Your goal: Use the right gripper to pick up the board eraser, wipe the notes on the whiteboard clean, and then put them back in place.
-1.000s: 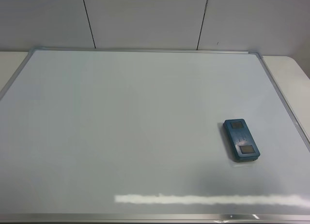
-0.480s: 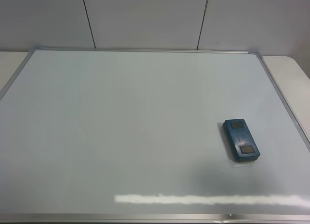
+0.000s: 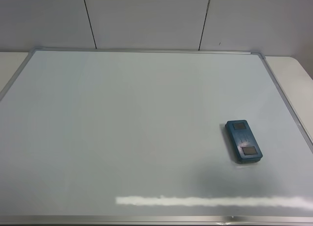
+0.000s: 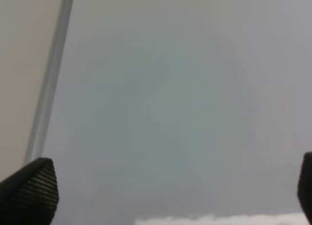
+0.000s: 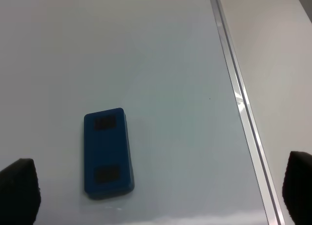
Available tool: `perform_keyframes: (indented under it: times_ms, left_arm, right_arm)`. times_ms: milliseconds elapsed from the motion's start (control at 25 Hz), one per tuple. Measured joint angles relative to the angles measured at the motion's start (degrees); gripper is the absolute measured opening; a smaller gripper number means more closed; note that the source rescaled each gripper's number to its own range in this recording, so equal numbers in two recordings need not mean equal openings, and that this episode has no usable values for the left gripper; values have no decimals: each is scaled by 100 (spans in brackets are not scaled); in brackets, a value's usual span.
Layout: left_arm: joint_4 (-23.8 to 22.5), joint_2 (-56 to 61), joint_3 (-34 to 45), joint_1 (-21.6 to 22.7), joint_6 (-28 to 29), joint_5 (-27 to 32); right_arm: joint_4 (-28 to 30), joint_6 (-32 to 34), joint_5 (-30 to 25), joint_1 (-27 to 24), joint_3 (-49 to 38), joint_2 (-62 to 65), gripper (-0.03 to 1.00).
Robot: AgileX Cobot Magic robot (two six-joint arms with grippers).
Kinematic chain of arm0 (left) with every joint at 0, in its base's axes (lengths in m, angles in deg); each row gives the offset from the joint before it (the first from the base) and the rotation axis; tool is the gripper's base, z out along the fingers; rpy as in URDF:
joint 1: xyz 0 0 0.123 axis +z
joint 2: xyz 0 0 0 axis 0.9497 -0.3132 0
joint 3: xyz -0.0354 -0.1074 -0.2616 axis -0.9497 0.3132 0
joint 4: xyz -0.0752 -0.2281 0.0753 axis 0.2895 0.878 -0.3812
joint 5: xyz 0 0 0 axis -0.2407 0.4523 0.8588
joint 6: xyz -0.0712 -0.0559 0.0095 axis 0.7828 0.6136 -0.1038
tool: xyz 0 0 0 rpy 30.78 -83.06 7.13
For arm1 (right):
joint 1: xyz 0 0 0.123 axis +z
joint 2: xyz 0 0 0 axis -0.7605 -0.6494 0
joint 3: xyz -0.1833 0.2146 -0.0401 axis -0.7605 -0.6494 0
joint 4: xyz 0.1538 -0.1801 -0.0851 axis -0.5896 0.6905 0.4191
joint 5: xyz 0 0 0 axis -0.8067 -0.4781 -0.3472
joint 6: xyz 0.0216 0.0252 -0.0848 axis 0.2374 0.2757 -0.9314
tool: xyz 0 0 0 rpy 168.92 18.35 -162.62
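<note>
Overhead view: the whiteboard (image 3: 122,133) lies flat, and the board eraser (image 3: 243,141) rests on its right part, near the right frame edge; no red marks can be made out. Left wrist view: the left end effector (image 4: 165,191) hangs over bare board with fingers spread wide, holding nothing. Right wrist view: the right end effector (image 5: 161,191) hovers above the eraser (image 5: 107,152), fingers wide apart, not touching it; the board's frame (image 5: 239,98) runs alongside.
</note>
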State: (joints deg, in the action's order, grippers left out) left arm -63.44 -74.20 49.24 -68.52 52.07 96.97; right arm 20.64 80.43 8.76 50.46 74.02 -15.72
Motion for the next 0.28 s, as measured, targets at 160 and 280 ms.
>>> perform_keyframes:
  times_ms: [160,280]
  left_arm:
    - [0,0,0,0,0,0]
    - [0,0,0,0,0,0]
  right_arm:
    - [0,-4,0,0,0,0,100]
    - [0,-4,0,0,0,0,100]
